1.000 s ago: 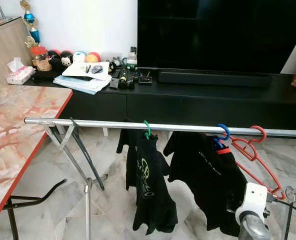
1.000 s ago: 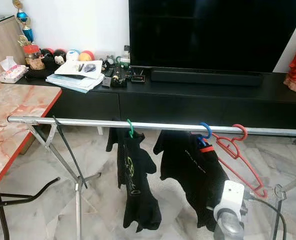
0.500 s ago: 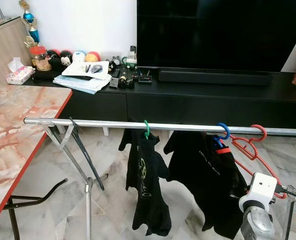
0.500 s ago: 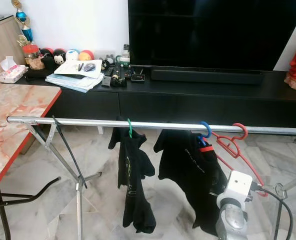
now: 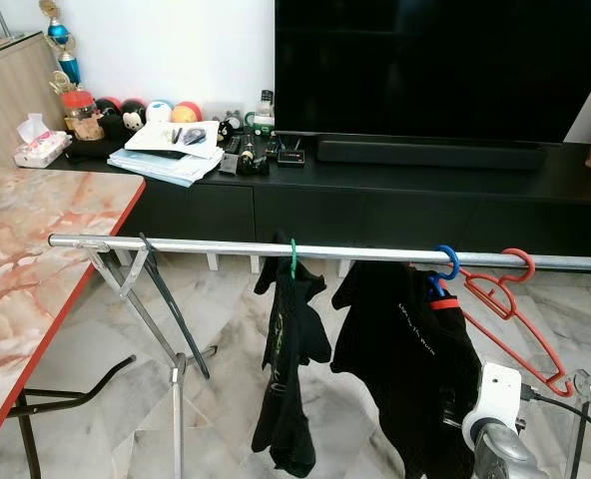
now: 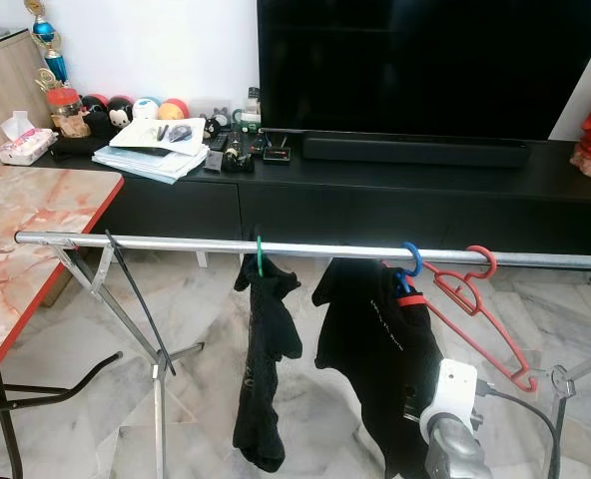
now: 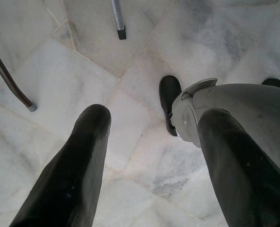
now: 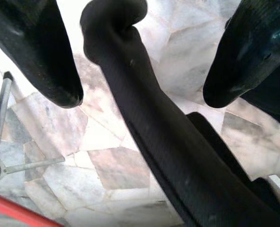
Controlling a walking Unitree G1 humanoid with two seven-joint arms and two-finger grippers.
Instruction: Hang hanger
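Since a second ago the shirt on the green hanger (image 5: 293, 257) has swung edge-on, while the red hanger (image 5: 510, 299) stays hooked on the rail (image 5: 226, 248) above the right arm's wrist. In the left wrist view, the left gripper (image 7: 152, 142) hangs open over marble floor (image 7: 59, 80). In the right wrist view, the right gripper (image 8: 142, 97) gapes wide, holding nothing, a dark garment fold (image 8: 149, 137) between its fingers.

Cut off and hidden parts at the drying rail

The metal rail (image 5: 226, 246) runs out of the frame's right edge. The red hanger (image 5: 510, 309) has its lower corner in plain view beside the right arm (image 5: 495, 439), itself cropped at the bottom edge. The marble table (image 5: 36, 259) is cut by the left edge. Small items on the TV console (image 5: 395, 190) are too small to identify.
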